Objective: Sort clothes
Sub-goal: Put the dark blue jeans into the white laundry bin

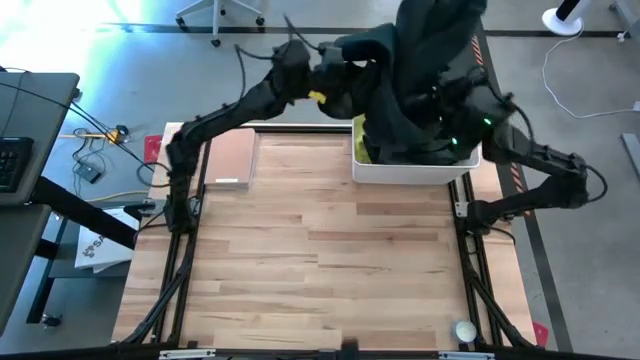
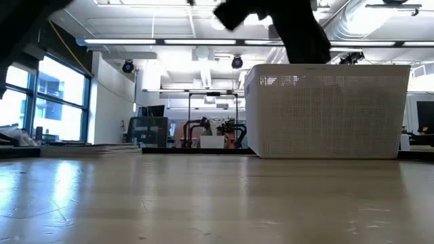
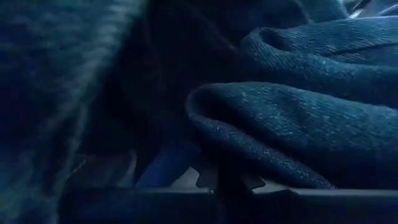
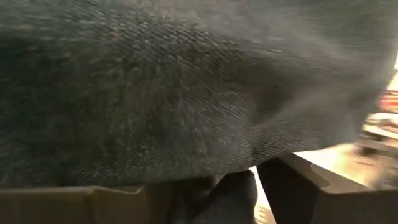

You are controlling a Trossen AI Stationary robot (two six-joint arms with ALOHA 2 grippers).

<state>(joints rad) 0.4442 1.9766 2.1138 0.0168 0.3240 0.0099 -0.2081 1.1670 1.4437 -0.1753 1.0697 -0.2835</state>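
Currently holding dark green garment (image 1: pixel 420 70) over white basket (image 1: pixel 415 170): left gripper (image 1: pixel 335 60) clamped on it, right gripper (image 1: pixel 445 105) apparently pinching it too; next, releasing it into the basket.

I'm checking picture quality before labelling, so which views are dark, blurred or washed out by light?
Left wrist view: dim and bluish, dark garment filling the lens. Right wrist view: soft, motion-smeared fabric close up, with a bright blurred strip at one edge. Low view: bright ceiling lights and windows silhouette the hanging cloth above the white basket. High view: evenly lit, glare on the floor.
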